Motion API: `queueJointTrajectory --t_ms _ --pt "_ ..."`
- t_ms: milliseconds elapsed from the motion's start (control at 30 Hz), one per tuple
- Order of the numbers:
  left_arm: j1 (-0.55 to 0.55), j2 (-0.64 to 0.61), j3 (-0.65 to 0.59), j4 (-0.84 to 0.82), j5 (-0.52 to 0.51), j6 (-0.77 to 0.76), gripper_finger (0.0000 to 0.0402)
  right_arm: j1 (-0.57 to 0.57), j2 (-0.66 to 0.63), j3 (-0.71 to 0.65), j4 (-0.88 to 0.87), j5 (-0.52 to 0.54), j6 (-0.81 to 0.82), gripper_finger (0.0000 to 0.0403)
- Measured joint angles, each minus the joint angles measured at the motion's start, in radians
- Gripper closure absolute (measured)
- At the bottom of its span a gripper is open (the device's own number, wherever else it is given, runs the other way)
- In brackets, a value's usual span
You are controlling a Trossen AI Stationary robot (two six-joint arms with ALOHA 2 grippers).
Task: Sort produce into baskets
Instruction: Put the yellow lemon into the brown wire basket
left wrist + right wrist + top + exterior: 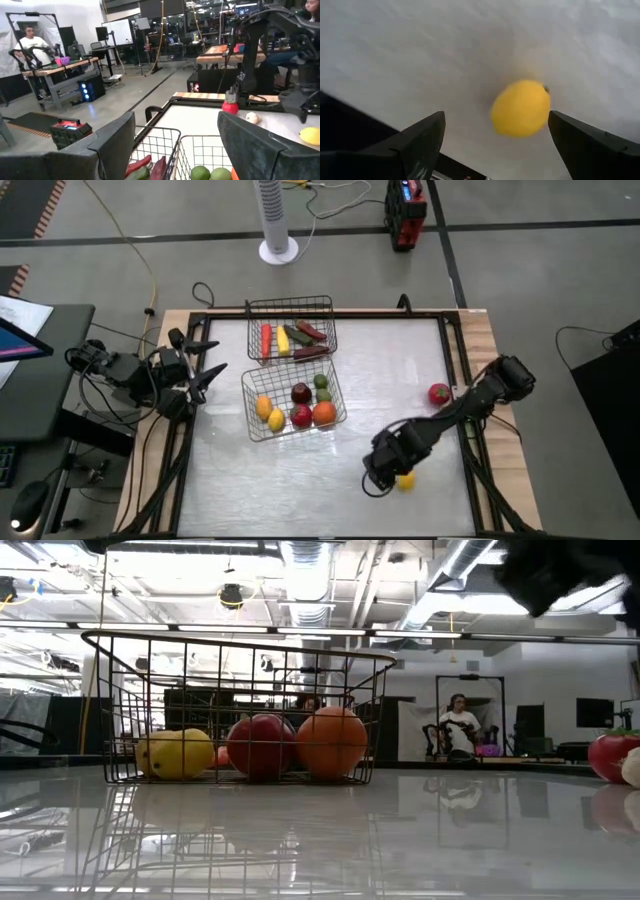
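Nearest the front edge, the right gripper (390, 472) hangs low over a lemon (405, 480) lying loose on the surface (300, 490). In the right wrist view its jaws stand spread wide, with the lemon (521, 108) in the gap but nearer one finger than the other. Nothing is pinched yet. That stance suits a pick from above: my guess is the arm is lining up on the lemon so it can close and carry it off.

Farther back on the right, a red apple (439, 393) sits by the surface's right edge, well apart from both baskets, so it is unsorted too. The left wrist view also shows a small pale piece (251, 117) near that apple; what it is cannot be told.

Left of centre stands the near basket (337, 418), holding round fruit: orange (323, 413), apples, lemons and green limes. Just behind it, touching or nearly so, the far basket (290, 304) holds the long pieces, among them a carrot (265, 340), corn and a dark chili. The split looks like fruit in front, vegetables behind, so the lemon probably belongs in the near one.

At the left edge the left gripper (207, 375) waits beside the baskets, jaws spread and empty.
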Motion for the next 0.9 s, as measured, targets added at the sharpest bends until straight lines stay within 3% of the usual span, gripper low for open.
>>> queueJointTrajectory --t_ms 167,367,900 --pt "0.0 0.0 0.0 0.003 0.0 0.001 0.0129 0.068 0.0 0.0 -0.005 0.001 0.203 0.0024" --pt "0.0 0.0 0.0 0.003 0.0 0.002 0.0129 0.122 0.019 0.0 -0.011 0.012 0.331 0.0024" --pt "0.0 0.0 0.0 0.003 0.0 0.009 0.0129 0.108 0.135 -0.004 -0.047 -0.031 0.213 0.0024"
